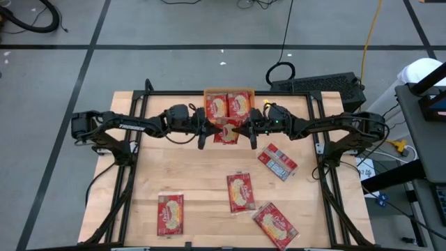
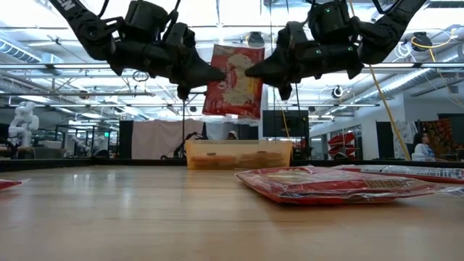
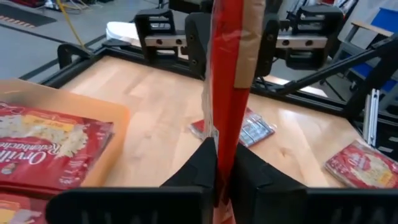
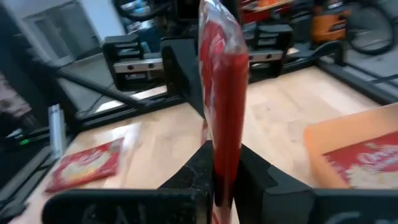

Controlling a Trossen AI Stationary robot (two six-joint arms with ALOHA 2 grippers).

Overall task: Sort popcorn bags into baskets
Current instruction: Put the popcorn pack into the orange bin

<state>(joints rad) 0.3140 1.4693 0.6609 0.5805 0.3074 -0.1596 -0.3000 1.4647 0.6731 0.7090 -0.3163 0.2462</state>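
Left pincer (image 2: 217,72), right pincer (image 2: 250,71) clamped

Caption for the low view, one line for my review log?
Left gripper and right gripper pinch one popcorn bag upright in the air in front of the orange basket.

Two dark jointed arms, black cables

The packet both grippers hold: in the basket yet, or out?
Out. The packet hangs upright between the left gripper and right gripper, lifted above the table, in front of the orange basket.
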